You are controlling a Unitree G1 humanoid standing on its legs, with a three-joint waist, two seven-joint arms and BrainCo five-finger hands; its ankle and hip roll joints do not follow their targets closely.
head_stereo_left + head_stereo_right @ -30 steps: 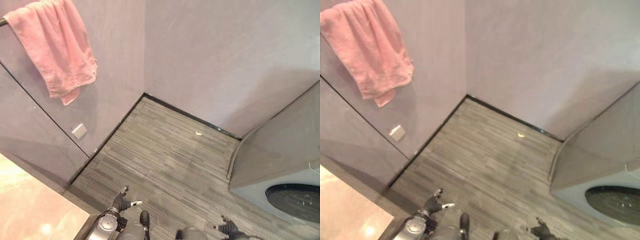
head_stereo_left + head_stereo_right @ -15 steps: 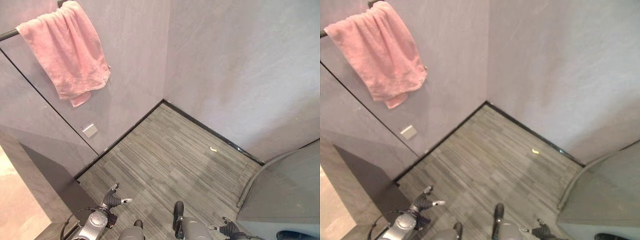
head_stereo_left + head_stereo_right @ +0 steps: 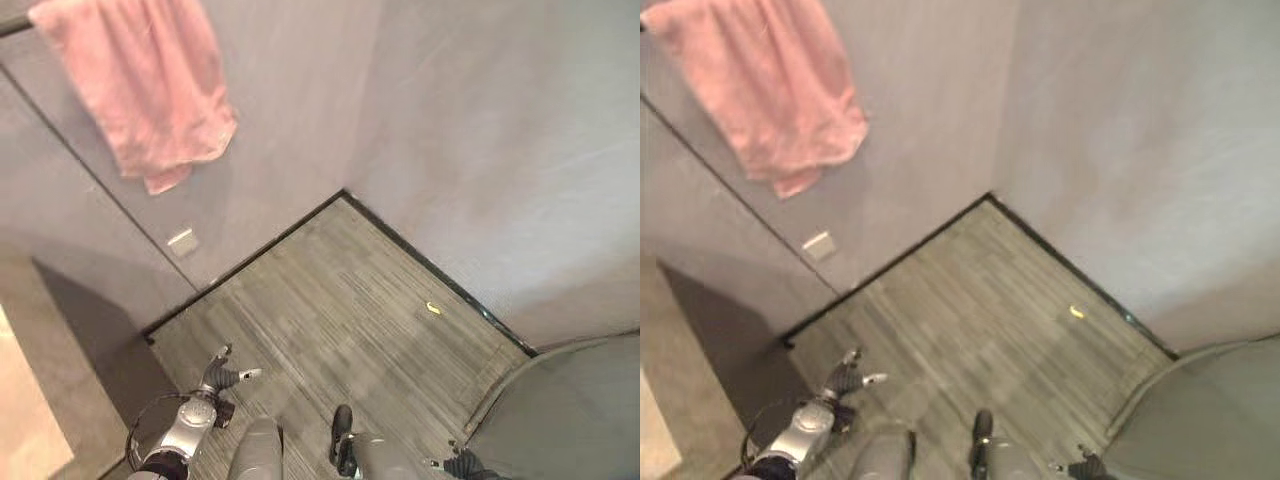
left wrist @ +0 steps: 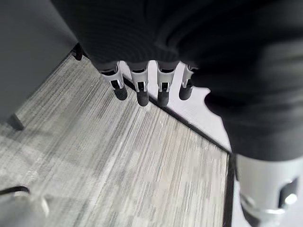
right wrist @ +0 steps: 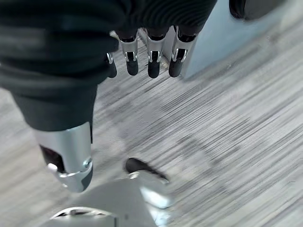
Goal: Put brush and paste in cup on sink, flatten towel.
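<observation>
Low in the lower left of the head view hangs the robot's left hand, its silver fingers with dark tips held straight and relaxed, nothing between them; from its own wrist camera they point out over bare floor. The right hand sits at the very bottom edge, lower right, and it too is empty, its fingers loose and apart above the planks. Out from both hands spreads the grey striped plank floor, running to a corner where two pale grey walls meet, with a small yellowish scrap lying by the right-hand skirting. A little white wall plate sits low on the left wall. Up in the upper left of the frame, far from either hand, hangs the pink terry towel, draped bunched and uneven over a dark rail, its long side falling downward and one corner sagging lower than the rest. That is the only task thing I can see from here. The towel lies up and to the left, so the left hand is plainly the nearer one; I'd judge it must rise a long way and reach leftward before it can smooth the cloth, and the robot likely has to step closer to the wall first.
</observation>
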